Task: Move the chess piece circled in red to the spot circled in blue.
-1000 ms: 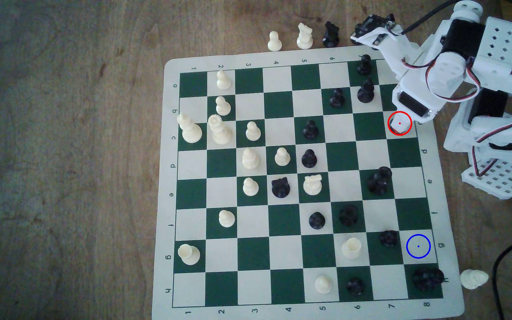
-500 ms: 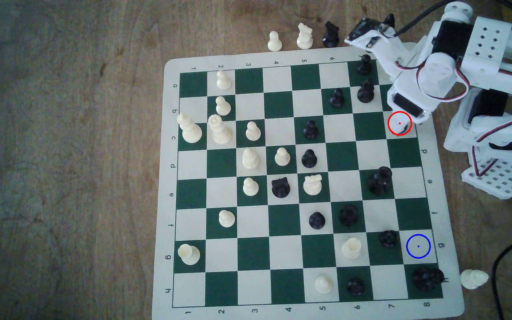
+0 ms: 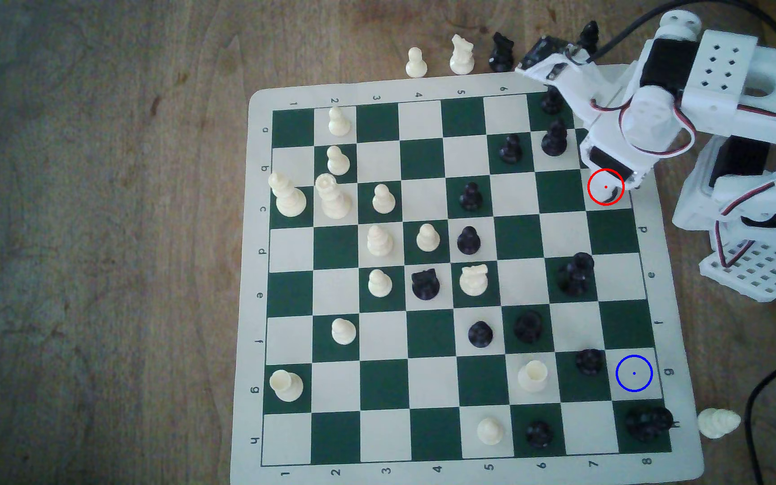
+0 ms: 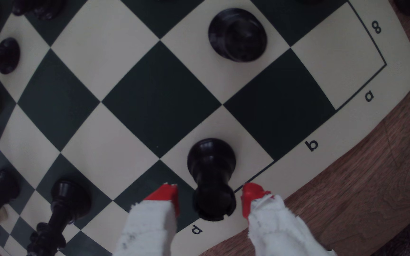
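Observation:
The black rook (image 4: 211,172) stands upright on a cream square at the board's edge, between the letters b and d. My gripper (image 4: 210,194) is open around its flat top. One red-tipped finger (image 4: 167,197) is on each side, with a small gap to the piece. In the exterior view the gripper (image 3: 610,175) covers the red-ringed square, and only a dark sliver of the rook (image 3: 614,192) shows. The blue-ringed cream square (image 3: 634,373) lies bare near the exterior view's lower right.
A black pawn (image 3: 554,137) stands one square diagonally from the rook. A black pawn (image 3: 589,361) sits beside the blue ring and a knobbly black piece (image 3: 647,422) just below it. A tall black piece (image 3: 575,275) stands between. A white piece (image 3: 717,422) lies off the board.
The arm has shifted slightly toward the exterior view's left, and the gripper has come down a little over the red ring. A dark edge of the rook now shows there.

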### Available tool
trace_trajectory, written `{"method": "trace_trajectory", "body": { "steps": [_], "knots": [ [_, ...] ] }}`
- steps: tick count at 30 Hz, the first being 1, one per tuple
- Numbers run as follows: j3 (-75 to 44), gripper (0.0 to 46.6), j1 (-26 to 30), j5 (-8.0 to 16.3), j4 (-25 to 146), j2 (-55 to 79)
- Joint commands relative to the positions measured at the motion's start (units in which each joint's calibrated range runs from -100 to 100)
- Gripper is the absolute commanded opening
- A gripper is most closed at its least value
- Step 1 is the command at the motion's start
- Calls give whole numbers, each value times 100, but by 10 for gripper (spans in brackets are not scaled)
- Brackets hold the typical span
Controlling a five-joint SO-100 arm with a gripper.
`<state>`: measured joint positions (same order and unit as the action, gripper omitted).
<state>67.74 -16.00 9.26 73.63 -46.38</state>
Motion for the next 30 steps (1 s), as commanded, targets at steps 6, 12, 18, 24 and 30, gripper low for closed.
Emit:
{"method": "trace_trajectory", "body": {
  "steps": [6, 12, 18, 24, 30],
  "knots": [
    [-101, 129, 1, -5, -155, 96],
    [-101, 60, 48, -5, -155, 79],
    [-128, 5, 134, -5, -90, 71],
    [-300, 3, 314, -5, 328, -439],
    [-971, 3, 1213, 161, 1491, -1364]
  ]
}}
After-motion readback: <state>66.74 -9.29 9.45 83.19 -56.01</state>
